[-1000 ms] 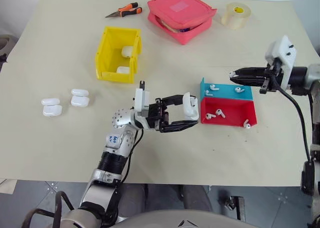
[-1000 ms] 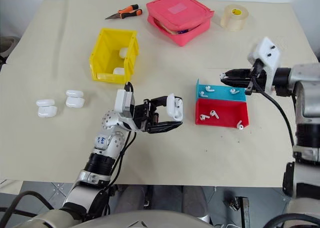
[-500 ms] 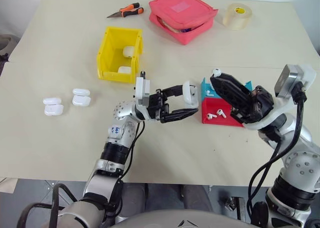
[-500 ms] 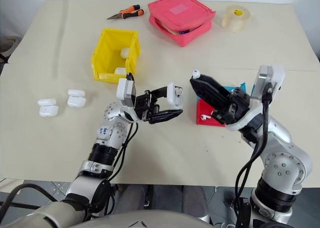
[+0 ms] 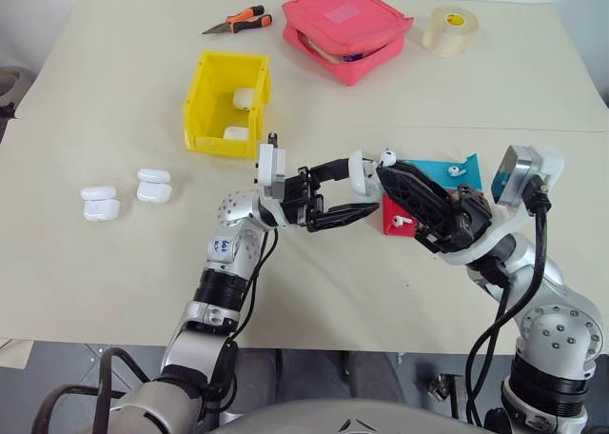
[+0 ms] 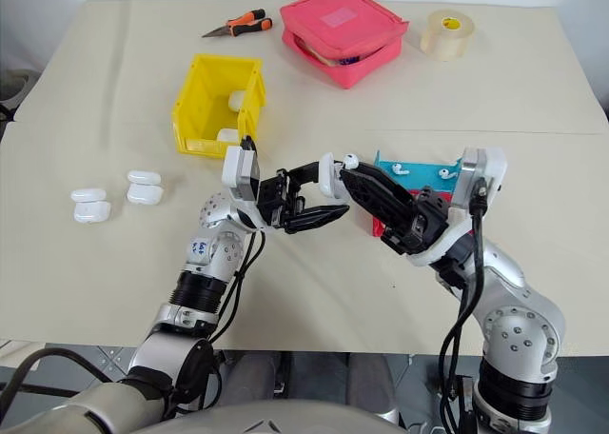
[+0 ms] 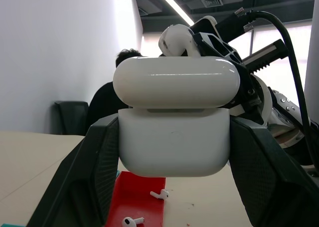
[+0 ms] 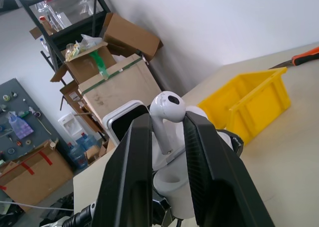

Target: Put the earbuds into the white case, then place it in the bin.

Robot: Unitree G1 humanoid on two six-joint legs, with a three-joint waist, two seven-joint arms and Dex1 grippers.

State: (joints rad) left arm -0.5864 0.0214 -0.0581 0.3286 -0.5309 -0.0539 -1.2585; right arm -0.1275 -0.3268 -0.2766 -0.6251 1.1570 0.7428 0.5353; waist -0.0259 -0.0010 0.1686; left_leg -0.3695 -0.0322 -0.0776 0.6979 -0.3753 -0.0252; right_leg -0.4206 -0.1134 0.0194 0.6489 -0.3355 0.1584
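Earbud brought up to the open case

The right pincer (image 6: 350, 163), pinching an earbud (image 8: 166, 107) by its stem, has swung in from over the blue tray (image 5: 433, 171) to the white case (image 7: 174, 122), which the left pincer (image 5: 360, 194) grips, lid ajar, above mid-tabletop (image 5: 114, 263). Seating the bud looks next. The yellow bin (image 5: 225, 104), far left, holds two cases; blue and red tray (image 7: 142, 197) hold loose earbuds.

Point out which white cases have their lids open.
The white case held in the left tool and the two on the table; their lids are raised, while the cases in the bin are closed.
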